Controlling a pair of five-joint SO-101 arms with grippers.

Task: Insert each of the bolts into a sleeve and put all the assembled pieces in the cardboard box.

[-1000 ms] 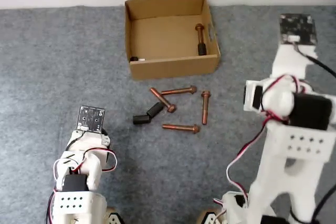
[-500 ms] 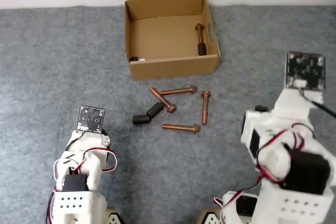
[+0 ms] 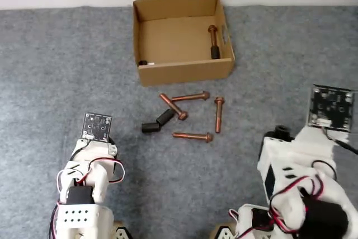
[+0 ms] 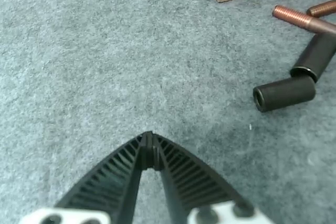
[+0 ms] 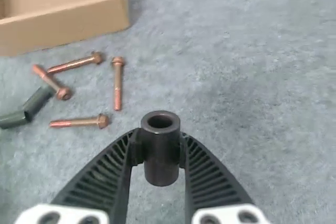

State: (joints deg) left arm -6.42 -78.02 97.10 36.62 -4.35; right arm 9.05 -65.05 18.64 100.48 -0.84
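A grey carpet [image 3: 67, 54] covers the table. At its far side sits the cardboard box [image 3: 184, 72], open on top. A bolt already in a sleeve [image 3: 213, 40] lies along the box's right wall in the high view. A small dark piece [image 3: 143, 62] sits in the near left corner, too small to identify.

The right arm [image 3: 305, 177] stands at the near right, well apart from the box. Its right pincer [image 5: 159, 140] grips a black held sleeve [image 5: 160, 153] between both fingers, with the open end facing the wrist camera. It is over bare carpet, on the near side of the loose parts.

The left arm [image 3: 89, 177] stands at the near left. The left pincer [image 4: 148, 141] is closed on nothing, its tips touching, above the carpet.

Four loose bolts lie between the arms and the box:
- a top bolt [image 3: 190, 97]
- a slanted bolt [image 3: 172, 106]
- a right bolt [image 3: 218, 115]
- a near bolt [image 3: 192, 136]

One loose sleeve [image 3: 164, 117] lies just beside the slanted bolt's head. A second sleeve [image 3: 151, 127] touches its lower end. Both are near the left pincer, off to one side.
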